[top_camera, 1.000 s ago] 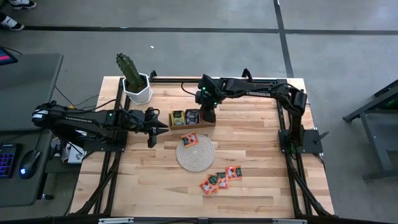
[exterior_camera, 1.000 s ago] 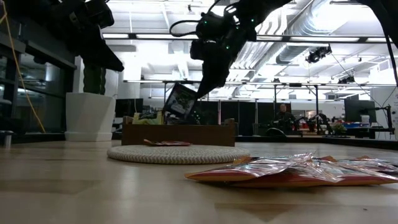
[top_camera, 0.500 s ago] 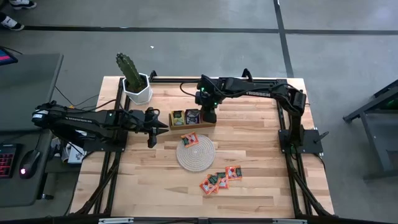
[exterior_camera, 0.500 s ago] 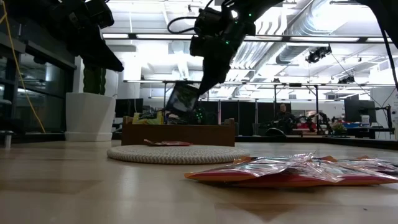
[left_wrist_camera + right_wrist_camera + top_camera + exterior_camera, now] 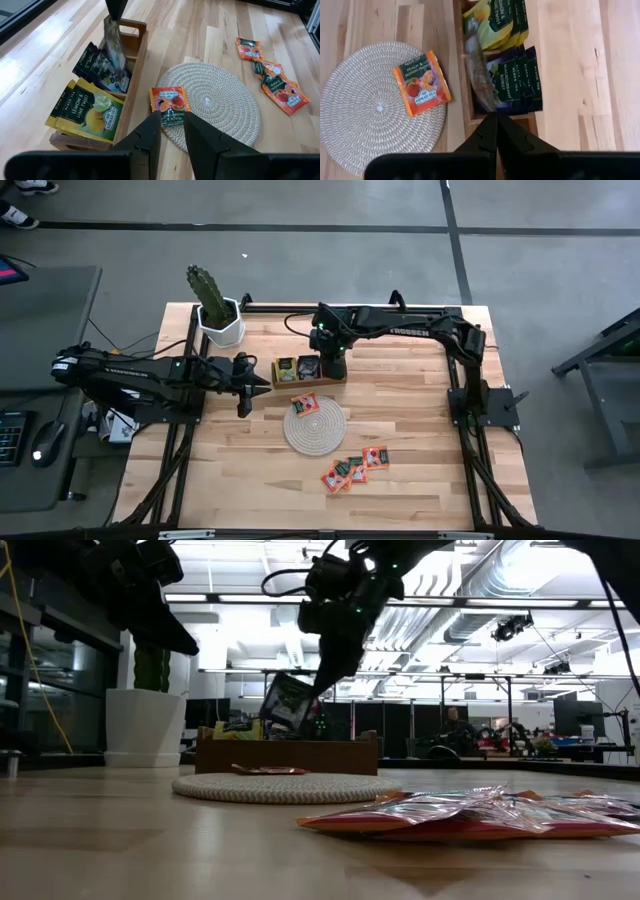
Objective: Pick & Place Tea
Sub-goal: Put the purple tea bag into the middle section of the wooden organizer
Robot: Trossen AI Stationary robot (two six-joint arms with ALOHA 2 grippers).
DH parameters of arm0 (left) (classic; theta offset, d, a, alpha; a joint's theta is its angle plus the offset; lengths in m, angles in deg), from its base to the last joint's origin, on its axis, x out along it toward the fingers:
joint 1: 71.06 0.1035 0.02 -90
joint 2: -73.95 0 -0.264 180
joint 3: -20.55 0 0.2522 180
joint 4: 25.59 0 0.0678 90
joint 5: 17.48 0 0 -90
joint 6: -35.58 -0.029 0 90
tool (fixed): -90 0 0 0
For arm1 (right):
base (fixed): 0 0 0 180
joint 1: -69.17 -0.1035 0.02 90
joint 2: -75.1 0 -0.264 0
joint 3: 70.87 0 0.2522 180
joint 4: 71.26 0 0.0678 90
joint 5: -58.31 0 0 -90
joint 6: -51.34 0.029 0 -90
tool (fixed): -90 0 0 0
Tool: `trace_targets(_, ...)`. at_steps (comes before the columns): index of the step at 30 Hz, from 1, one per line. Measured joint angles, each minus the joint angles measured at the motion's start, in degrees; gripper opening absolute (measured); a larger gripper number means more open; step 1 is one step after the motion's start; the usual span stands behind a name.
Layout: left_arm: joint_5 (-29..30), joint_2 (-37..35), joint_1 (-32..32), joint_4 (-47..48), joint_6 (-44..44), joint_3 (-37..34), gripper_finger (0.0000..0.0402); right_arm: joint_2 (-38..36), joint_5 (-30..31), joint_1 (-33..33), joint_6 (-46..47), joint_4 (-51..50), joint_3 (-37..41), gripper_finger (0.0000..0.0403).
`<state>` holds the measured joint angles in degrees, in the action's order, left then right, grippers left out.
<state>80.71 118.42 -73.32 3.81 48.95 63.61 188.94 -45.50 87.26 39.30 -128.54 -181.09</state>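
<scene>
Two views hide much: the low view shows the wooden tray point(image 5: 287, 754) only as a dark slab. The right gripper point(image 5: 496, 117) is pinched closed on a glossy dark sachet point(image 5: 481, 75) dangling above the tray's middle compartment of dark sachets point(image 5: 517, 82). Yellow-green sachets point(image 5: 87, 107) fill the next compartment. One orange sachet point(image 5: 170, 102) lies flat on the coiled woven mat point(image 5: 215, 107); crinkled orange ones point(image 5: 352, 467) sit beyond. The left gripper point(image 5: 172, 122) hovers nearby, jaws slightly parted, empty.
</scene>
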Motion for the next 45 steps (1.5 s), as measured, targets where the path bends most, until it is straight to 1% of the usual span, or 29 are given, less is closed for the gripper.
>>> trace_targets(7, -0.17, 0.0, 0.0, 0.02, -0.01, 0.0, 0.0083, 5.96, 2.32, -0.15, -0.65, -8.33, -8.44, 0.0)
trace_targets(11, -0.17, 0.0, 0.0, 0.02, -0.11, 0.0, 0.0083, 6.89, 2.4, -0.13, -0.86, -9.97, -9.85, 0.0)
trace_targets(32, -0.24, 0.0, 0.0, 0.0, -0.66, 0.0, 0.0083, 7.37, 0.79, -0.26, -1.01, -11.24, -9.47, 0.0)
trace_targets(45, -0.24, 0.0, 0.0, -0.02, -0.65, 0.0, 0.0083, 7.37, 0.64, -0.52, -1.11, -9.52, -9.48, 0.0)
